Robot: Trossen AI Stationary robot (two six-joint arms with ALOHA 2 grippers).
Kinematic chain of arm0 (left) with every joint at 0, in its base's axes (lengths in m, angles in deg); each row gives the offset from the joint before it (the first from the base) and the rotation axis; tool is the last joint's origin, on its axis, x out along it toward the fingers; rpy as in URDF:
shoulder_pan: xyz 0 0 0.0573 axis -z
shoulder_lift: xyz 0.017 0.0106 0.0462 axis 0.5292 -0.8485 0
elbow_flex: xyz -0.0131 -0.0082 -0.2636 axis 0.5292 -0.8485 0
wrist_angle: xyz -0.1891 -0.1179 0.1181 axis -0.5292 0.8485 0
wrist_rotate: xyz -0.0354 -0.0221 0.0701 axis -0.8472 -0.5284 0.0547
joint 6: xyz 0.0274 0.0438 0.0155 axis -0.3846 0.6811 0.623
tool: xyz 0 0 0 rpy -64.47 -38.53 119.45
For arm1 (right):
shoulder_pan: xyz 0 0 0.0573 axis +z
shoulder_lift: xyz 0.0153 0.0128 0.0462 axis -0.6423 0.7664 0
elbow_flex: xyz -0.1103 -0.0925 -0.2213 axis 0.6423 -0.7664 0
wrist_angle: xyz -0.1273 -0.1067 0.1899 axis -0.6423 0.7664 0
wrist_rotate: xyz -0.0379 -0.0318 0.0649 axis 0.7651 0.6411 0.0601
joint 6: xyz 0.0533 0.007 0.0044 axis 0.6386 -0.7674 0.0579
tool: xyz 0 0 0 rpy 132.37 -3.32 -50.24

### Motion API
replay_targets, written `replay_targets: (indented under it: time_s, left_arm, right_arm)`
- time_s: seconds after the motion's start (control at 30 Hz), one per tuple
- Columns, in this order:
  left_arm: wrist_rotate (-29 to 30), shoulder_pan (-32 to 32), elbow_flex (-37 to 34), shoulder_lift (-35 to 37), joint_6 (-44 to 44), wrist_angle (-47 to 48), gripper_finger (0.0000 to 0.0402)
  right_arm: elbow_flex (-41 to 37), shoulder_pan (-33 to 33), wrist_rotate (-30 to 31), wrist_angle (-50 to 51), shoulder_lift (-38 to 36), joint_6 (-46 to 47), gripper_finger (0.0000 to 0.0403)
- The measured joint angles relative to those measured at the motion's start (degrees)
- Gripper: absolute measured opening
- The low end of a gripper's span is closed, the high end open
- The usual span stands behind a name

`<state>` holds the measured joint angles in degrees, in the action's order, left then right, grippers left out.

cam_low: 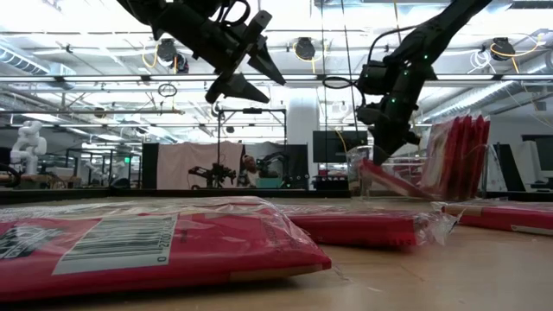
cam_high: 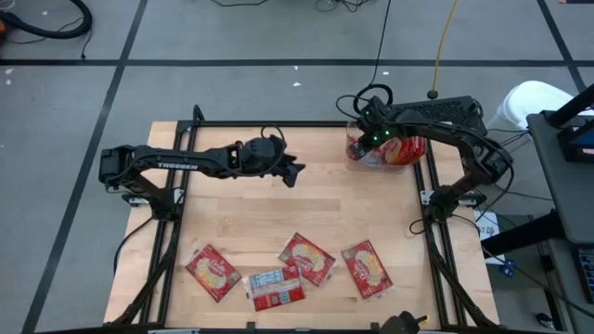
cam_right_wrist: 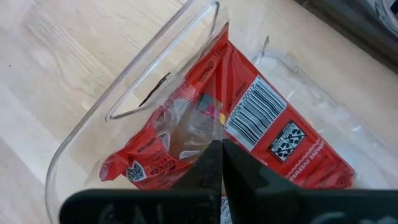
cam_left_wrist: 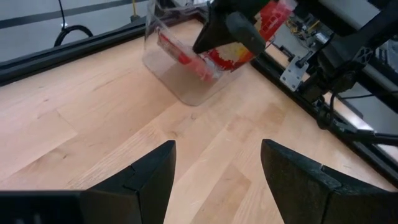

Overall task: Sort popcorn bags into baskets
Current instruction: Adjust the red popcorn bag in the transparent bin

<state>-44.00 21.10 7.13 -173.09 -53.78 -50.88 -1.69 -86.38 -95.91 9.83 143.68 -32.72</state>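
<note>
I have the right gripper pinched tight on the upper edge of a popcorn bag, and it sits directly over the clear bin at the far right corner of the table. The bag hangs straight below my fingertips, partly inside the bin already, its long side slanting down past the near rim, barcode face turned toward the wrist camera. In the low view it leans at an angle rather than standing up like the bags already stacked behind it. So the relation I care about is simple: the bin's floor lies right beneath the held bag, and I judge that letting go, or a small drop first, would finish this placement.

The left gripper hangs above the middle of the table with its fingers spread and nothing between them, the bin ahead of it and to its right. Four loose bags lie along the near edge, well behind and below that gripper. The left arm is plainly the nearer one to them, so I would send it for the next pick.

What I cannot make out: how many bags are already in the bin, since the right arm covers most of it from above, and whether the held bag's lower edge is touching the bin's floor.
</note>
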Motion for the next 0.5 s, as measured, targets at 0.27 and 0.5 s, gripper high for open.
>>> replay_targets:
  time_s: [0.27, 0.5]
  left_arm:
    - [0.12, -0.52, 0.18, 0.54, -2.56, -5.91, 0.0241]
    - [0.36, -2.48, 8.78, 0.57, 4.92, -1.51, 0.0241]
  right_arm:
    - [0.0, -0.53, -0.07, 1.54, -3.13, -1.27, 0.0]
    - [0.09, -2.67, -0.02, 5.55, -5.84, -1.35, 0.0]
